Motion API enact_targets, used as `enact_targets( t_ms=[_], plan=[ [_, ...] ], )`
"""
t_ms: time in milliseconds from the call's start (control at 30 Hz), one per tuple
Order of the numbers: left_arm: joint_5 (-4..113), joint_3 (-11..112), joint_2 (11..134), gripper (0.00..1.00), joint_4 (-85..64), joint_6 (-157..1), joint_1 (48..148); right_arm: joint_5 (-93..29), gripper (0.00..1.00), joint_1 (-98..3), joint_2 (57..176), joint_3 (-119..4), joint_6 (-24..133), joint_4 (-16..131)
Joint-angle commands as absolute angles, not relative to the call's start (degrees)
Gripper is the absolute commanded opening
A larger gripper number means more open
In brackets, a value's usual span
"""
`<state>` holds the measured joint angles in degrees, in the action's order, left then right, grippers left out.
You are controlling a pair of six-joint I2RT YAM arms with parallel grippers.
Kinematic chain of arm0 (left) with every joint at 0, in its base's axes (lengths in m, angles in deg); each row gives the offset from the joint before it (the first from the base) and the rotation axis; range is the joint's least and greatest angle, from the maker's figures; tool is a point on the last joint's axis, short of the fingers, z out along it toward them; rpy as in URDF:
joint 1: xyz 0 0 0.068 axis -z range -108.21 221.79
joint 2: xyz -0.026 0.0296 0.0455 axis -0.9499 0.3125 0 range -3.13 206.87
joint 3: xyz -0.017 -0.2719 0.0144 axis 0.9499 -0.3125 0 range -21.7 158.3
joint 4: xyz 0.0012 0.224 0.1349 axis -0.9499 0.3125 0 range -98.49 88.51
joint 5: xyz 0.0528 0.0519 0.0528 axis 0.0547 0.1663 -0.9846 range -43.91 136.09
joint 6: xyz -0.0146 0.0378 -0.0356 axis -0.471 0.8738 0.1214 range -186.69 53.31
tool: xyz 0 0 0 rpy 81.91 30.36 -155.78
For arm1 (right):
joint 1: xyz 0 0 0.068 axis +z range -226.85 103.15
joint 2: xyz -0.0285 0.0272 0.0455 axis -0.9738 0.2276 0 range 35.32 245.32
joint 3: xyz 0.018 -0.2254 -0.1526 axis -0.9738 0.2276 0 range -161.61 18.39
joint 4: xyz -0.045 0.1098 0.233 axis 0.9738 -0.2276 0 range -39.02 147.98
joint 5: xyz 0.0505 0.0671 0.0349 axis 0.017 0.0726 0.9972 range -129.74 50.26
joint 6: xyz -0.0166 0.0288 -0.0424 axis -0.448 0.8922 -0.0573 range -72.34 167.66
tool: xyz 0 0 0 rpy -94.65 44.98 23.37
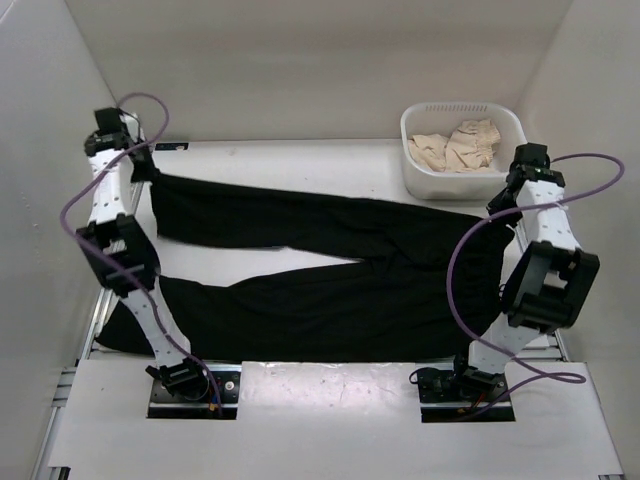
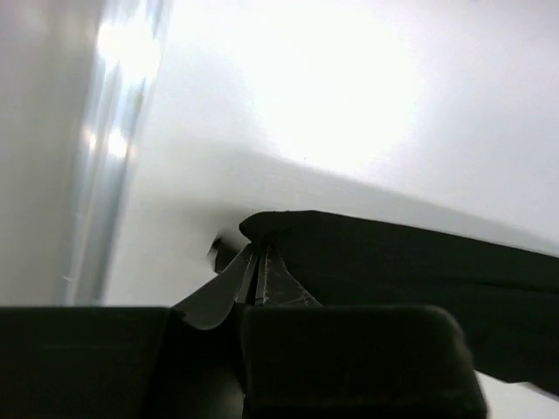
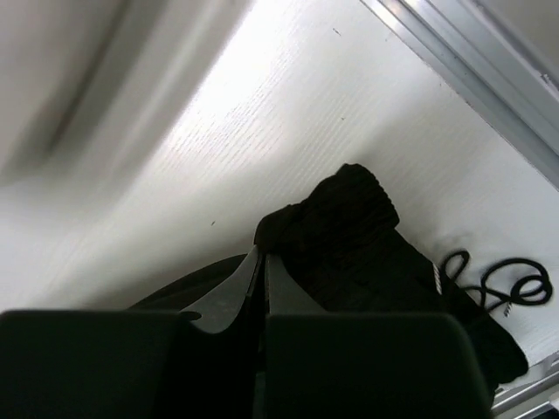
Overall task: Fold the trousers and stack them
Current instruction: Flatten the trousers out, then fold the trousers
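White box of a room: plain white walls on three sides and a white table filling the bottom. At about 1 o'clock sits a white basket with some beige cloth crumpled in it. The right wrist view also shows a loose black cord coiled near the table edge.

The trousers lie spread across the middle, waist at 3 o'clock. Both legs run toward 9 o'clock with a strip of bare table between them. Nothing's folded yet as far as we can see.

We read this as the start of the first fold. The left gripper is up at 10 o'clock, fingers pressed together on the cuff corner of the far leg. The right gripper at 2 o'clock is pinching the far corner of the waistband the same way. Both wrist views show black fabric caught right at the fingertips.

Next move, we reckon: open the left gripper and let go of the far leg's cuff, while the right keeps hold of the waistband.
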<state>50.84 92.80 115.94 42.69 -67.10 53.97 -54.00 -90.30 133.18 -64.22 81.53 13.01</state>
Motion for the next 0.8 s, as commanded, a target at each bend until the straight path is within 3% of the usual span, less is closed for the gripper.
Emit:
enact_targets(
  t_ms=[0,167,333,433,467,500,767],
  plan=[
    [47.5,85.5,102.0,0.14,37.0,-66.7,54.3,-54.1,0.00,-90.2,127.3,-60.7,80.2,14.4],
    [45.7,70.5,97.0,0.21,37.0,-66.7,52.3,-54.1,0.00,-90.2,124.8,-56.1,80.2,15.0],
    [46.7,56.5,95.0,0.40,37.0,-66.7,49.5,-52.6,0.00,-90.2,121.6,-51.6,79.7,15.5],
    [47.2,51.4,94.4,0.57,37.8,-66.7,46.7,-52.6,0.00,-90.2,120.2,-49.1,79.7,16.1],
    [47.9,51.4,94.4,0.68,38.3,-66.7,45.8,-52.6,0.00,-90.2,120.2,-49.1,79.7,16.1],
    [49.2,52.2,94.4,0.72,38.9,-66.7,43.9,-52.6,0.00,-90.2,119.7,-48.4,79.7,16.1],
    [55.3,62.0,96.9,0.77,42.3,-66.7,42.7,-53.1,0.00,-90.2,119.7,-47.9,79.1,16.6]
  ],
)
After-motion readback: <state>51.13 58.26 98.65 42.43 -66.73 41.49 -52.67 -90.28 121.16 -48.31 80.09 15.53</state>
